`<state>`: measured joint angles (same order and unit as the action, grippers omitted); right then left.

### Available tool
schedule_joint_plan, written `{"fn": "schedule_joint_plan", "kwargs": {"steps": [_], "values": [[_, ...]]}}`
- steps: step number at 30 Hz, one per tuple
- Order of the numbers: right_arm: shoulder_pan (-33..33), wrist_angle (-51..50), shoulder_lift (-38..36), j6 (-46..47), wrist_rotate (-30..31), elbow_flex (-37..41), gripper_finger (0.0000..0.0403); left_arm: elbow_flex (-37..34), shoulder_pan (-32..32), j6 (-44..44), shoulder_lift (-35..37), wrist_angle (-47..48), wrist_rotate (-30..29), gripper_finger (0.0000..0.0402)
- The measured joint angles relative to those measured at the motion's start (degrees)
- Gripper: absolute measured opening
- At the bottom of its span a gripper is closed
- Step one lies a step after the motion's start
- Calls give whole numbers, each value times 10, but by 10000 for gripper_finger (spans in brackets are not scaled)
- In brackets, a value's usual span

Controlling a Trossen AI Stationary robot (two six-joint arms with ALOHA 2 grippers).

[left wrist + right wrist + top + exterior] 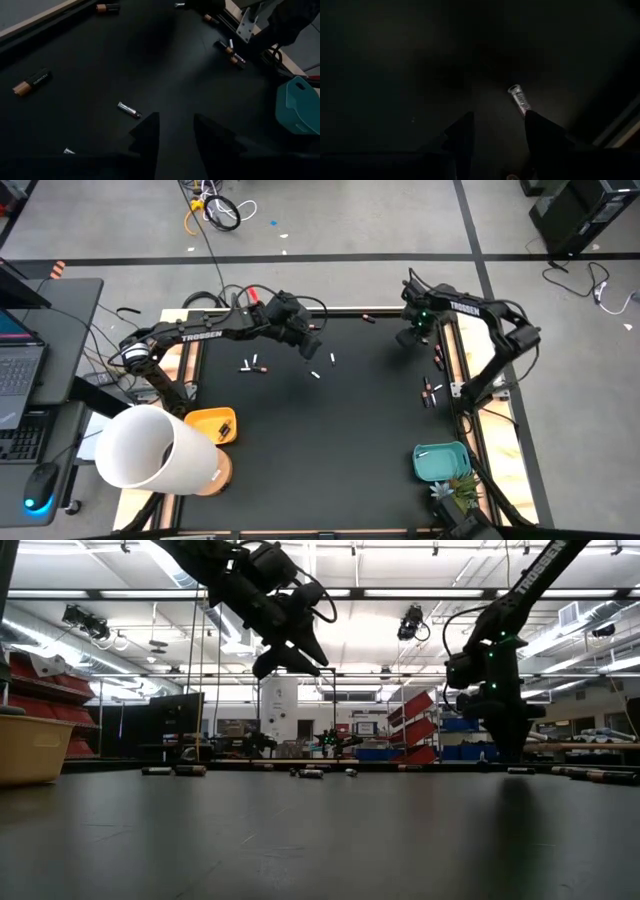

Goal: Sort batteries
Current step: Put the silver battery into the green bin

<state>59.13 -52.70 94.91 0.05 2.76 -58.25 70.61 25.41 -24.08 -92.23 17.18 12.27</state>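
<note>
Batteries (253, 366) lie scattered mid-mat and along the right edge. Right gripper (496, 131) hovers low near the far right corner, fingers apart, silver battery (519, 100) just ahead. Left gripper (176, 131) raised mid-mat, fingers apart, empty. Best: centre over the cell, descend straight, then close.

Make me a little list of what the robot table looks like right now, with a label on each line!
table: black mat with a pale wooden rim
batteries: tiny ones scattered on the mat, such as a silver one and a dark one with a copper end
left pincer: open, empty, raised above the mat
right pincer: open, empty, low near a silver battery
yellow bin: left edge
teal bin: right edge
</note>
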Motion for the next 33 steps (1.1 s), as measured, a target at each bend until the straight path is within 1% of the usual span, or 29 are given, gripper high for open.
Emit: {"fn": "schedule_joint_plan", "kwargs": {"steps": [4, 7, 10, 12, 14, 17, 19, 21, 23, 25, 28, 31, 33], "values": [[-1, -28, 11, 12, 6, -17, 155, 0, 0, -1, 0, 5, 0, 136], [-2, -63, 12, 24, -4, -34, 151, 0, 0, -1, 0, 5, 0, 136], [-23, -94, -11, 27, -30, -54, 148, 0, 0, -1, 0, 4, 2, 136], [-39, -93, -32, 21, -33, -61, 147, 0, 0, -1, 0, 1, 6, 136], [-50, -87, -51, -1, -40, -61, 146, 0, 0, -2, -1, -6, 34, 136], [-55, -43, -95, -18, -89, -61, 146, 0, -1, 0, -12, -30, 83, 136], [-55, -10, -123, 3, -110, -61, 145, 0, -5, -1, -29, -52, 99, 136], [-49, -6, -142, 28, -116, -61, 144, 0, -8, -3, -45, -69, 108, 136], [-34, -35, -146, 37, -110, -60, 142, 4, -9, -14, -60, -86, 113, 135], [-27, -51, -144, 37, -77, -48, 142, 13, -11, -20, -74, -95, 113, 135], [-19, -39, -135, 34, -57, -30, 143, 28, -14, -16, -80, -95, 95, 135], [-29, -52, -109, 51, -56, -29, 143, 42, -16, -1, -80, -97, 83, 135], [-50, -72, -93, 62, -55, -40, 141, 50, -15, 3, -80, -87, 83, 135]]}}
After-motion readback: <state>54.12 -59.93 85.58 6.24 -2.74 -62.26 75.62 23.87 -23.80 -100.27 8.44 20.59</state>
